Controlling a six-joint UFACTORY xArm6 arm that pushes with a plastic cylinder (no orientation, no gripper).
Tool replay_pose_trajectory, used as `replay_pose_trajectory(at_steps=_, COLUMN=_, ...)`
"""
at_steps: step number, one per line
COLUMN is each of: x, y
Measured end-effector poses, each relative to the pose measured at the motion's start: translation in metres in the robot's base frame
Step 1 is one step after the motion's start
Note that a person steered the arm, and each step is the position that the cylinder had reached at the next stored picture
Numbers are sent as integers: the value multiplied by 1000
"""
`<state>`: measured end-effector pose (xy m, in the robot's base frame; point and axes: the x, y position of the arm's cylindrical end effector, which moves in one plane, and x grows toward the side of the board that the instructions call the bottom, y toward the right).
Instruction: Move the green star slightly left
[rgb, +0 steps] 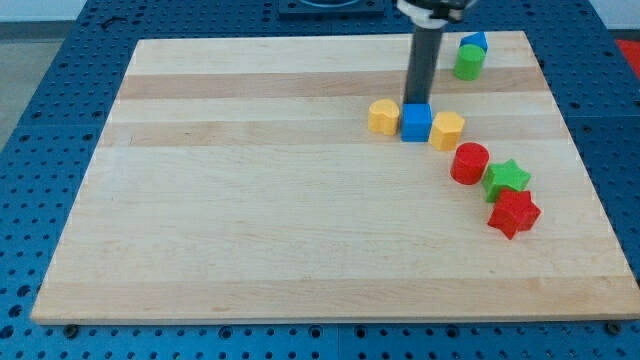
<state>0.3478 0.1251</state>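
Note:
The green star (507, 178) lies on the wooden board (250, 200) at the view's right, touching a red cylinder (469, 163) on its left and a red star (513, 213) just below it. My rod comes down from the view's top. My tip (416, 103) stands right behind the blue cube (416, 123), up and to the left of the green star, well apart from it.
A yellow block (383, 116) sits left of the blue cube and a yellow hexagonal block (447, 130) right of it. A green cylinder (468, 62) and a blue block (474, 43) stand near the board's top right corner.

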Motion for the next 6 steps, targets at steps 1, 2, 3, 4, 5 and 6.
replay_pose_trajectory(at_steps=1, x=0, y=60)
replay_pose_trajectory(at_steps=2, x=1, y=113)
replay_pose_trajectory(at_steps=3, x=37, y=141)
replay_pose_trajectory(at_steps=4, x=81, y=141)
replay_pose_trajectory(at_steps=5, x=120, y=127)
replay_pose_trajectory(at_steps=6, x=132, y=103)
